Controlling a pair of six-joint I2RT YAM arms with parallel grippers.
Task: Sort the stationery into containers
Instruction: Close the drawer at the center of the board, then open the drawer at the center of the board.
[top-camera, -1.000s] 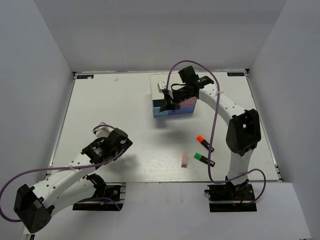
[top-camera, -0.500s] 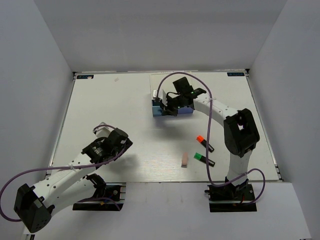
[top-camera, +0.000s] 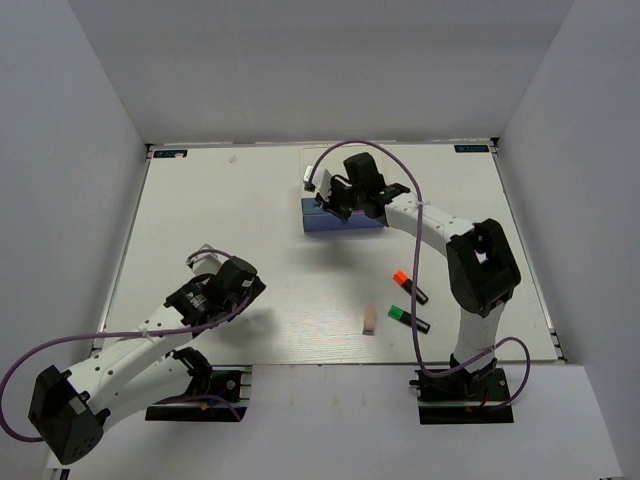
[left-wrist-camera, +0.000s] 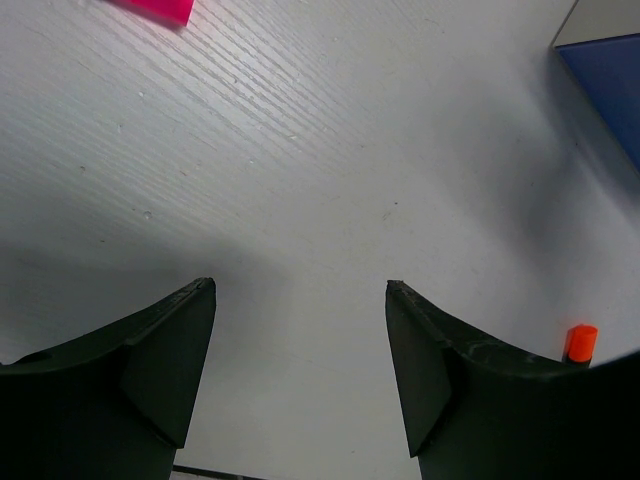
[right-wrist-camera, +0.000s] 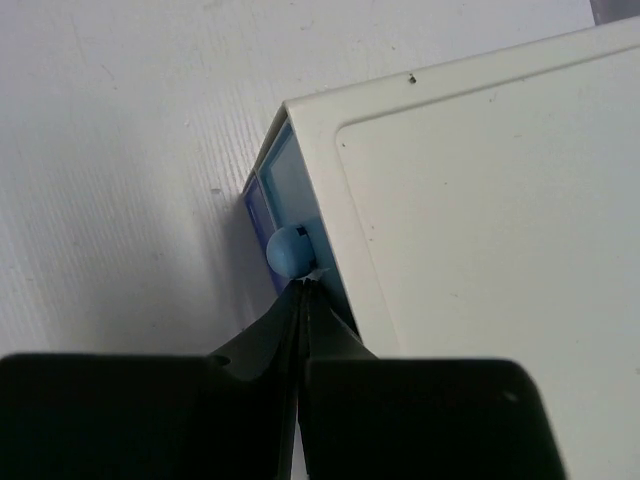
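Observation:
The containers are drawers in one small white-topped box (top-camera: 345, 200) (right-wrist-camera: 480, 200) at the far middle of the table, its periwinkle front (top-camera: 345, 222) facing me. My right gripper (top-camera: 335, 198) (right-wrist-camera: 303, 282) is shut, its tips touching the round knob (right-wrist-camera: 290, 250) of the light blue drawer (right-wrist-camera: 298, 185). On the table lie two black highlighters, one with an orange-red cap (top-camera: 399, 277) (left-wrist-camera: 580, 342) and one with a green cap (top-camera: 397, 314), beside a pinkish eraser block (top-camera: 369, 318). My left gripper (top-camera: 215, 292) (left-wrist-camera: 300, 370) hangs open over bare table, holding nothing.
White walls close the table on three sides. In the left wrist view a bright pink piece (left-wrist-camera: 155, 8) is cut off by the top edge, and the box's blue corner (left-wrist-camera: 610, 70) shows at top right. The right arm's purple cable (top-camera: 425, 240) loops over the highlighters.
My right gripper has moved down at the box, staying shut. The pink front seen from above a second ago is now mostly hidden. The left arm has not moved.

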